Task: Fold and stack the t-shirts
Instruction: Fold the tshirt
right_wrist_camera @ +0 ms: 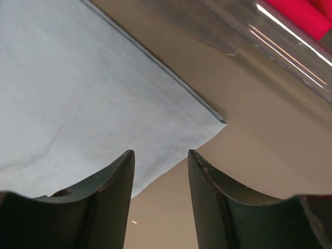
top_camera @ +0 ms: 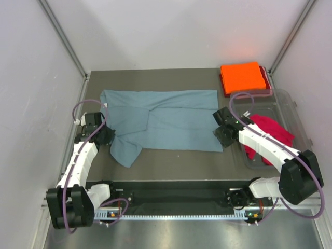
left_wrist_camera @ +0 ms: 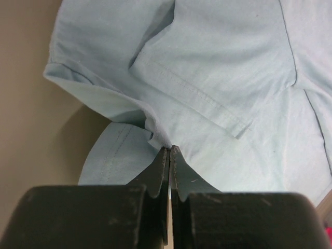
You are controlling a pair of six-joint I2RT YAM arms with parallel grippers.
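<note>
The grey-blue t-shirt (top_camera: 166, 120) lies spread on the table with one sleeve folded in. A loose part hangs toward the near left. My left gripper (top_camera: 106, 136) is at the shirt's left edge, and in the left wrist view the gripper (left_wrist_camera: 169, 149) is shut on a pinch of the shirt (left_wrist_camera: 218, 67). My right gripper (top_camera: 223, 132) is open at the shirt's right edge. Its jaws (right_wrist_camera: 161, 155) stand just above the hem corner (right_wrist_camera: 104, 104). The orange t-shirt (top_camera: 241, 77) lies folded at the back right. The red t-shirt (top_camera: 271, 134) lies crumpled in the tub.
A clear plastic tub (top_camera: 291, 104) stands at the right edge, and its wall shows in the right wrist view (right_wrist_camera: 259, 41). A dark red edge shows under the orange shirt. Grey walls enclose the table on three sides.
</note>
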